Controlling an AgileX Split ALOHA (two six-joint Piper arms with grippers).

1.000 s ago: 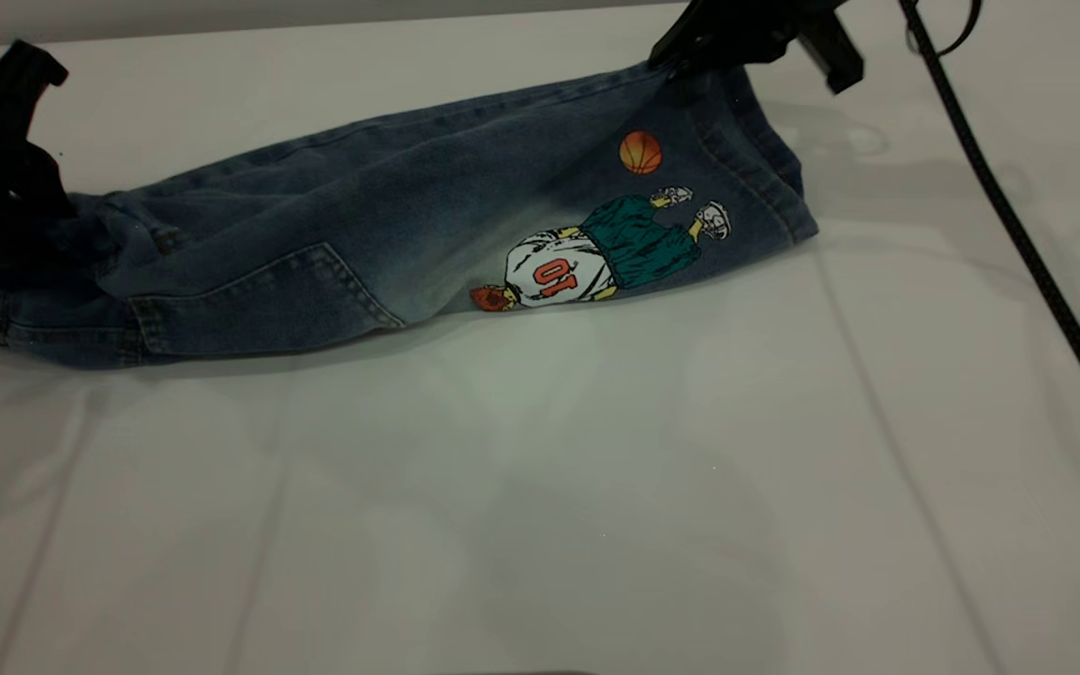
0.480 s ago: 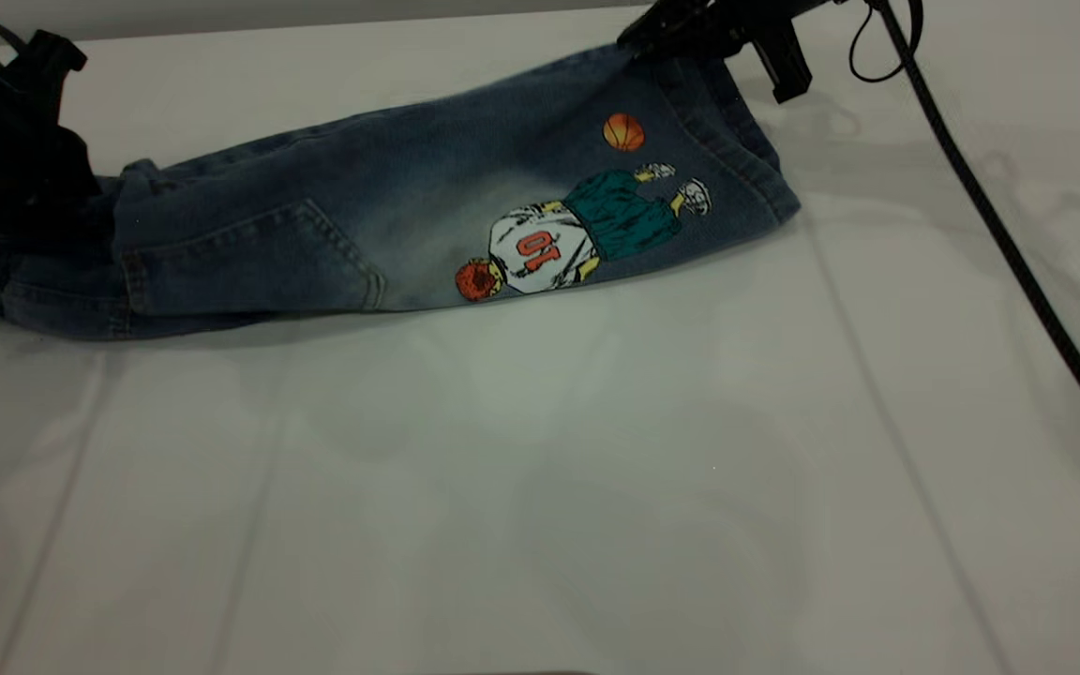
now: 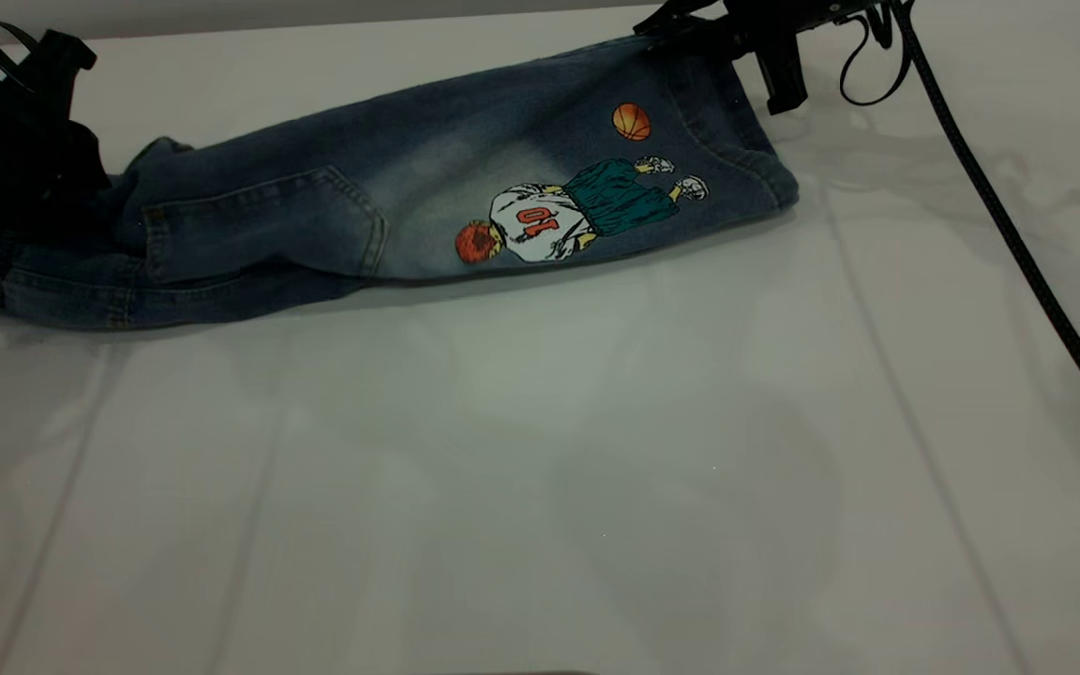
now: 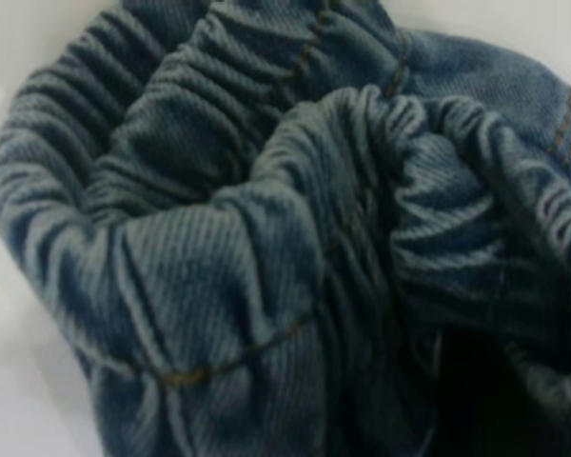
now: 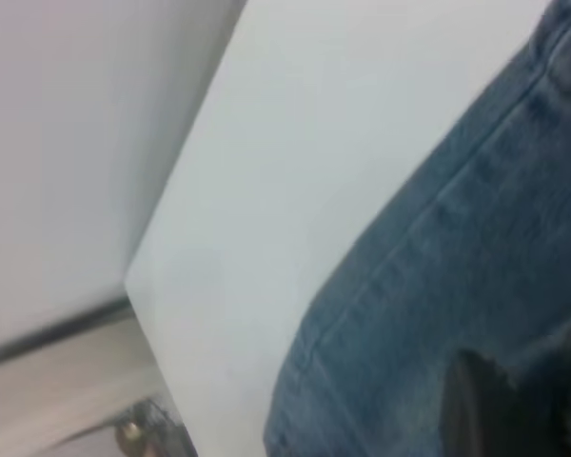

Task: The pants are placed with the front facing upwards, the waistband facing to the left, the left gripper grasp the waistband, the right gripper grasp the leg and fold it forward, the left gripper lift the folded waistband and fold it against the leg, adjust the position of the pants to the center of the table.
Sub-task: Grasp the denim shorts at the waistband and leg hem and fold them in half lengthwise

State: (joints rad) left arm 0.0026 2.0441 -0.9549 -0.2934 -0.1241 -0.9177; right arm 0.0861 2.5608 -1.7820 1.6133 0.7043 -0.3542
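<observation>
The blue denim pants [image 3: 427,187] lie folded lengthwise across the far part of the white table [image 3: 540,469], back side up, showing the patch pocket [image 3: 259,225]. The leg [image 3: 690,122] with the basketball-player print [image 3: 577,211] points right. At the leg's far hem corner my right gripper [image 3: 681,23] is shut on the leg; a dark finger [image 5: 495,400] presses on the denim. My left gripper [image 3: 6,141] sits at the far left, opening on the bunched, ruffled waistband [image 4: 219,238], which fills the left wrist view and hides the jaws.
A long black cable [image 3: 1018,244] trails from the right arm down the table's right side. The table's far edge [image 3: 362,23] runs just behind the pants, with a grey wall beyond. The wide near half of the table is bare white.
Both grippers have drawn the folded pants toward the far edge. The top layer now lies flatter, and the pocket and print have shifted farther away.
</observation>
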